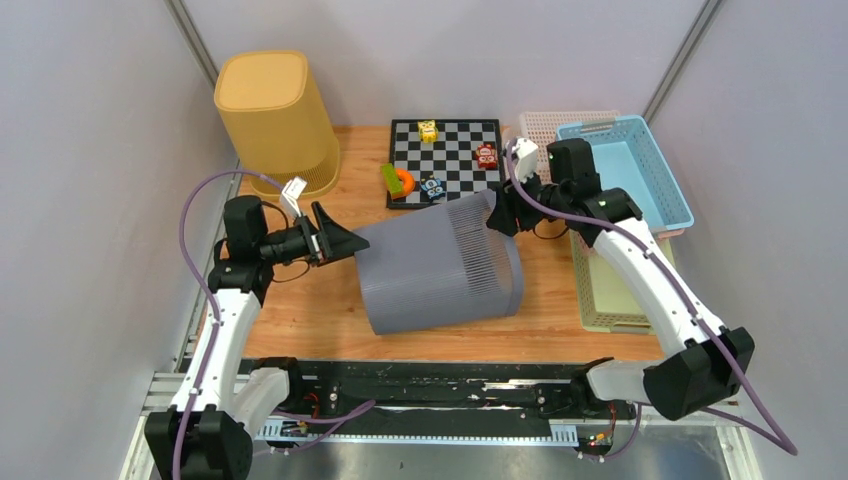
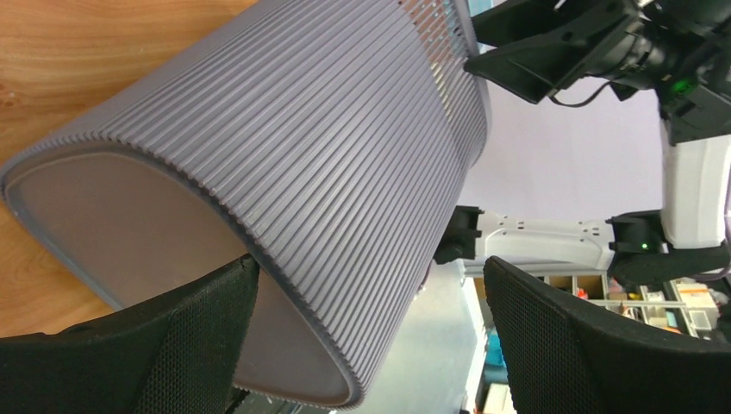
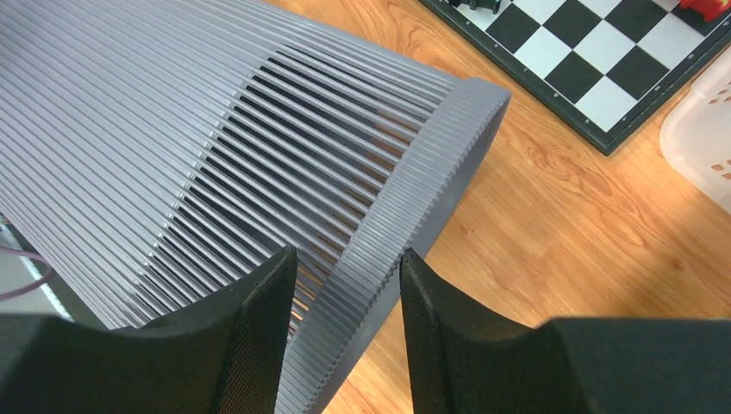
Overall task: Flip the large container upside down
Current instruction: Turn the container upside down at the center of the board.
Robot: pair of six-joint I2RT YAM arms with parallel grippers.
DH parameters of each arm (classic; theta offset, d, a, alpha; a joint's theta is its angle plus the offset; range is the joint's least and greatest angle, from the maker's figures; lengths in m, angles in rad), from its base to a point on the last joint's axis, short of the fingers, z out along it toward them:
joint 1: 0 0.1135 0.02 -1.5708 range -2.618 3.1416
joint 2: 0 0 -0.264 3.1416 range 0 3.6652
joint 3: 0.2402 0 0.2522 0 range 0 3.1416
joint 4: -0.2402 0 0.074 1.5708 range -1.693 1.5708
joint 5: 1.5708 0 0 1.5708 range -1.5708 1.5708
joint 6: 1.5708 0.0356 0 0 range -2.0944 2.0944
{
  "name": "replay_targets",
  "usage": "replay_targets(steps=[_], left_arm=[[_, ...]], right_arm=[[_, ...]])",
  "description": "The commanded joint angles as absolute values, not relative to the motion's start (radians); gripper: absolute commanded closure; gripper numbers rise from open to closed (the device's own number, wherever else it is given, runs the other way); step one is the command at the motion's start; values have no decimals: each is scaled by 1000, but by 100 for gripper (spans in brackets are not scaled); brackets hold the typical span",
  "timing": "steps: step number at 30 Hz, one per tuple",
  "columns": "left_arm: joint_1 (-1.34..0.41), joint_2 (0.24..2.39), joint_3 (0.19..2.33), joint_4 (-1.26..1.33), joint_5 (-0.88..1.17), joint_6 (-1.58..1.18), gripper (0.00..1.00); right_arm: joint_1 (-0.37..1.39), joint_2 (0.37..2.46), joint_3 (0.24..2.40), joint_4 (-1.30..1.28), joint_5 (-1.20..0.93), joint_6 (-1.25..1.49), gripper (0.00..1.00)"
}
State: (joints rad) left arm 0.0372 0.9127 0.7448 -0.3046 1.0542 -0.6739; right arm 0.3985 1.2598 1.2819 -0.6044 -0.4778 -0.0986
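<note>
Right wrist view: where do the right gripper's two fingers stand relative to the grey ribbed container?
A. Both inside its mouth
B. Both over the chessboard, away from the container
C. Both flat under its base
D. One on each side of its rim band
D: the rim band of the grey ribbed container passes between the fingers of the right gripper, with one finger on each side of it.

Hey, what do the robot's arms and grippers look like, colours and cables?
The left arm and right arm have white links joined by black joint housings, each trailing a purple cable. The left gripper and right gripper are black, with broad tapered fingers whose inner faces are mesh-textured. A small white block sits near each wrist.
</note>
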Motion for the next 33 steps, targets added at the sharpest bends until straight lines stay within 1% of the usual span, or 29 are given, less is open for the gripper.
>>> replay_targets(steps=[1,6,21,33], left_arm=[[14,872,804,-154,1167,-792,0],[11,862,825,-114,1162,-842,0],[11,823,868,98,1120,-1026,0],[11,818,885,107,1097,-1045,0]], right_arm=[[369,1330,1308,-650,-698,-7,57],[337,1349,1325,-650,-767,39,58],[333,1366,1308,-613,-889,99,56],[304,1384,1244,-521,-966,168,56]])
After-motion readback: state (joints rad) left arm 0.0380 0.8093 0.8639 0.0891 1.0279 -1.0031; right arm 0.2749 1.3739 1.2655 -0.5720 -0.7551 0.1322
